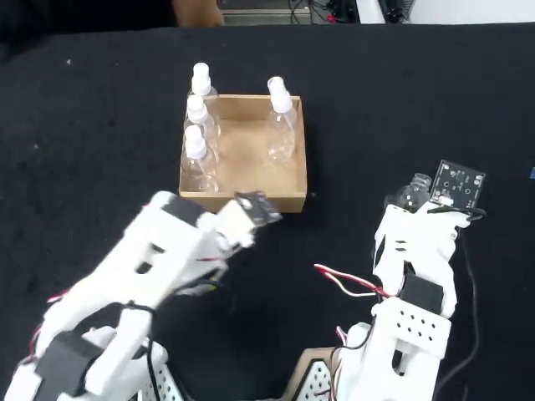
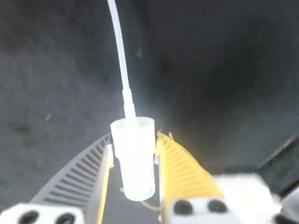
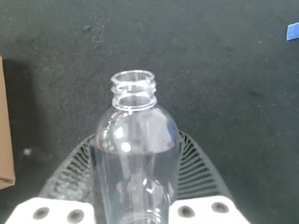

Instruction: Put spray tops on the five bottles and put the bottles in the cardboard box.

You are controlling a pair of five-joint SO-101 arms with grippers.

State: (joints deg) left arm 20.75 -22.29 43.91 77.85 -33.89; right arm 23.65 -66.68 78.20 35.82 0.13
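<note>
The black cloth-covered table [image 1: 100,125] carries a shallow brown cardboard box [image 1: 288,200] at its far middle. Four clear plastic bottles with white spray tops [image 1: 280,125] stand inside, three along its left wall and one near the right. The right gripper [image 1: 410,199] sits to the box's right, clear of it, closed around the fifth clear bottle [image 3: 135,154]. That bottle's open threaded mouth points away from the wrist, along the fingers. The left gripper [image 2: 134,140] is just before the box's front wall, clamped narrow on the last white spray top [image 2: 135,163], its thin dip tube [image 2: 119,46] running straight ahead. The open bottle lies to the right of this top, well apart. I judge that tube and mouth must first be brought into line.
</note>
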